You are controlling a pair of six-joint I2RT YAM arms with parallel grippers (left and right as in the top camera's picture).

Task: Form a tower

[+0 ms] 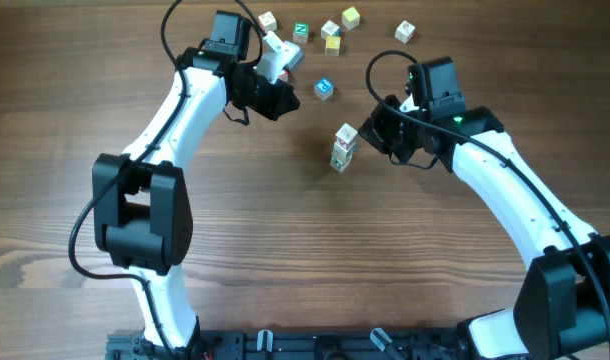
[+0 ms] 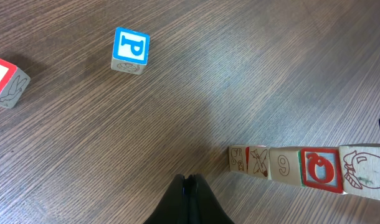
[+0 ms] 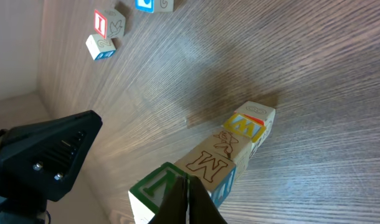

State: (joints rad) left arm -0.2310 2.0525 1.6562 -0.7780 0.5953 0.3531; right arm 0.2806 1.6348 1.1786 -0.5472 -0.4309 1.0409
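The tower point(image 1: 343, 147) stands mid-table as a narrow column of several white letter cubes. In the left wrist view the tower point(image 2: 296, 167) runs sideways along the lower right, with red, green and brown markings. My left gripper point(image 2: 189, 181) is shut and empty, a short way from the tower's base; overhead, the left gripper point(image 1: 295, 102) sits up and left of the column. My right gripper point(image 3: 185, 182) is shut and empty, its tips over the tower's point(image 3: 230, 152) green-lettered top cube; whether they touch I cannot tell. From above, the right gripper point(image 1: 369, 126) hangs just right of the column's top.
Loose letter cubes lie at the back: a blue P cube point(image 1: 324, 89) point(image 2: 130, 50), a green one point(image 1: 301, 31), a yellow-topped one point(image 1: 351, 16) and one to the right point(image 1: 405, 32). A red-lettered cube point(image 2: 6, 79) lies left. The left arm's black body point(image 3: 47, 155) is close to the tower.
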